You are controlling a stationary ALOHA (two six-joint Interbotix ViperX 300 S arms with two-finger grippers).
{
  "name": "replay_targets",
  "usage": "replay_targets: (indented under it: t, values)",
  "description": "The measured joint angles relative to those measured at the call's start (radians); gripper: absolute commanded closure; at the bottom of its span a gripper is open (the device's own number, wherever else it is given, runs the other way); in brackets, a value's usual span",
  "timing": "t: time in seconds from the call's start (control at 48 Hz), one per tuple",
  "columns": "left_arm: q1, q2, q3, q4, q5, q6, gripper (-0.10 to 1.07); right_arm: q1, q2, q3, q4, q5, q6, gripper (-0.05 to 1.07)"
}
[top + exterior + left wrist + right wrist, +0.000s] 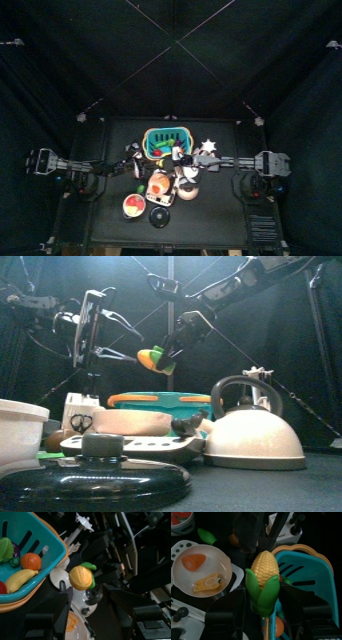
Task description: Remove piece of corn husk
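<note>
The corn (pixel 265 569) is held up in the air above the table, over the teal basket (pixel 158 402), as seen in the front view. It is clamped at its green husk (pixel 266 597) end by the right gripper (pixel 264 609), whose jaws close in from both sides of the husk; the yellow cob points away from that wrist. The right arm is angled down from the right toward the table's middle.

The left gripper (pixel 90 594) is raised to the same height beside the corn, jaws spread wide and nothing gripped. In the left wrist view the cob's tip is seen end-on between and beyond the parted jaws, not touched. In the front view the left arm's hand hangs tilted just left of the corn.

A white kettle (pixel 251 426), a white frying pan with toy food and a black lid (pixel 94 471) sit on the table below.
</note>
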Motion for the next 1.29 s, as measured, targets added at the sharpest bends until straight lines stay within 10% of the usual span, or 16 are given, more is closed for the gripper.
replay_targets:
  t: [1.292]
  values:
    - [0.057, 0.147, -0.087, -0.038, -0.060, 0.002, 0.09, 0.005, 0.018, 0.000, -0.003, -0.025, 0.000, 0.50]
